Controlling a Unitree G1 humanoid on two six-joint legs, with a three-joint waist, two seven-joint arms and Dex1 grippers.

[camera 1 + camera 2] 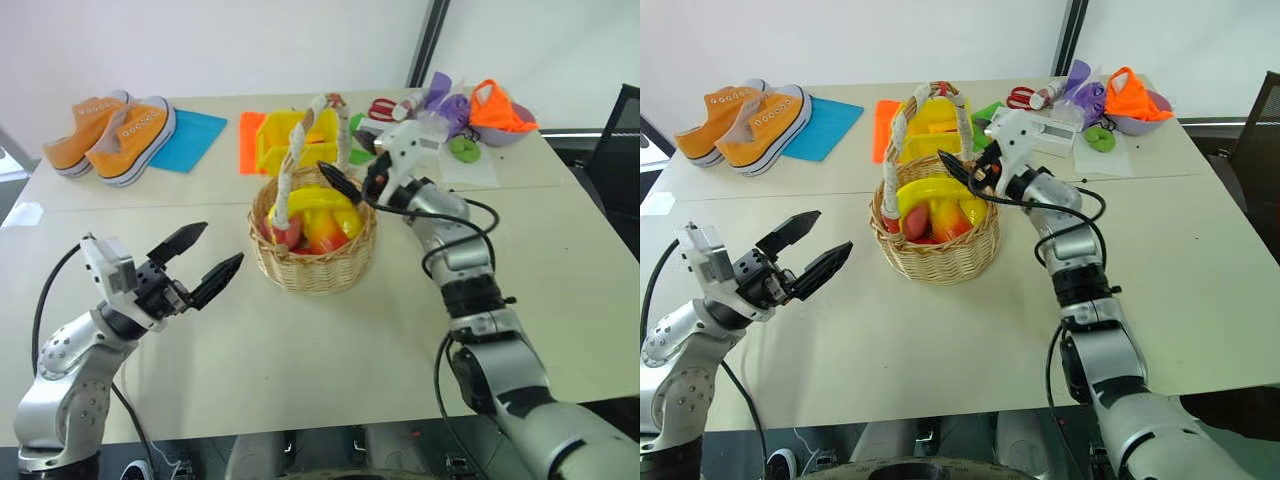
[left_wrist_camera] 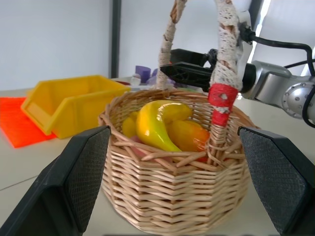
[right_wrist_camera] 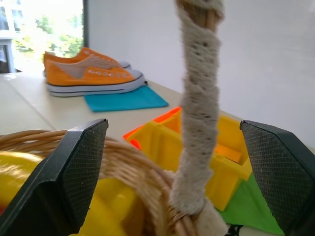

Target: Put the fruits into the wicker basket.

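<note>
At frame centre on the white table [image 1: 250,370] sits the wicker basket [image 1: 313,262], already holding the banana [image 1: 315,205] and peach [image 1: 325,238]. My right gripper [image 1: 345,185], jaws spread and empty, straddles the handle [image 1: 292,170] at the far rim. To grasp it well, I'd centre the 2 fingers on the handle before closing. Lower left, my left gripper [image 1: 205,255] hangs spread, clear of the basket.
</note>
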